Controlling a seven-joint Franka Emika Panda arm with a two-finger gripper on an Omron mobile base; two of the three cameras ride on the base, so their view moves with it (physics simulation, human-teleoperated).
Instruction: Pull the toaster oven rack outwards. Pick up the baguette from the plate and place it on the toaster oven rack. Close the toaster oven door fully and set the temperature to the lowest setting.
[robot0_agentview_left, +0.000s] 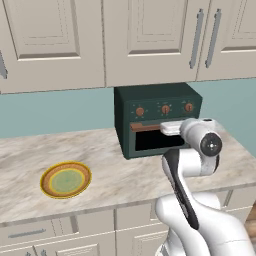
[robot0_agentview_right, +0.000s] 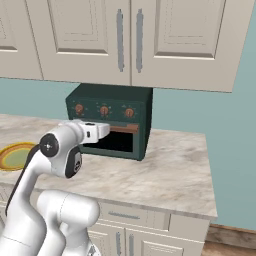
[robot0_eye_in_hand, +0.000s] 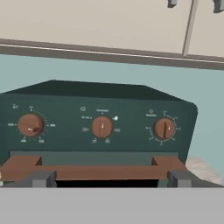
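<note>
Toaster oven door (robot0_eye_in_hand: 94, 170), dark green, shut under its reddish-brown bar handle (robot0_eye_in_hand: 94, 172), should be followed by centring the wide-open pincer (robot0_eye_in_hand: 109, 179) on one orange-brown knob (robot0_eye_in_hand: 30, 125).

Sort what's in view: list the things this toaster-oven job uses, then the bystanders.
Job:
dark green boxy toaster oven
its reddish-brown bar handle
three orange-brown knobs
round orange-rimmed plate
open gripper

Bystanders:
beige wall cabinets
marble counter

This is a home kitchen; cream panelled wall cupboards (robot0_agentview_left: 150, 35) with long metal handles (robot0_agentview_left: 197, 37) hang above a marble-look counter (robot0_agentview_left: 115, 175); drawers (robot0_agentview_left: 30, 232) sit below it; a dark green toaster oven (robot0_agentview_left: 157, 120) and a plate (robot0_agentview_left: 65, 179) stand on the counter; the wall (robot0_agentview_left: 55, 112) is pale teal.
</note>
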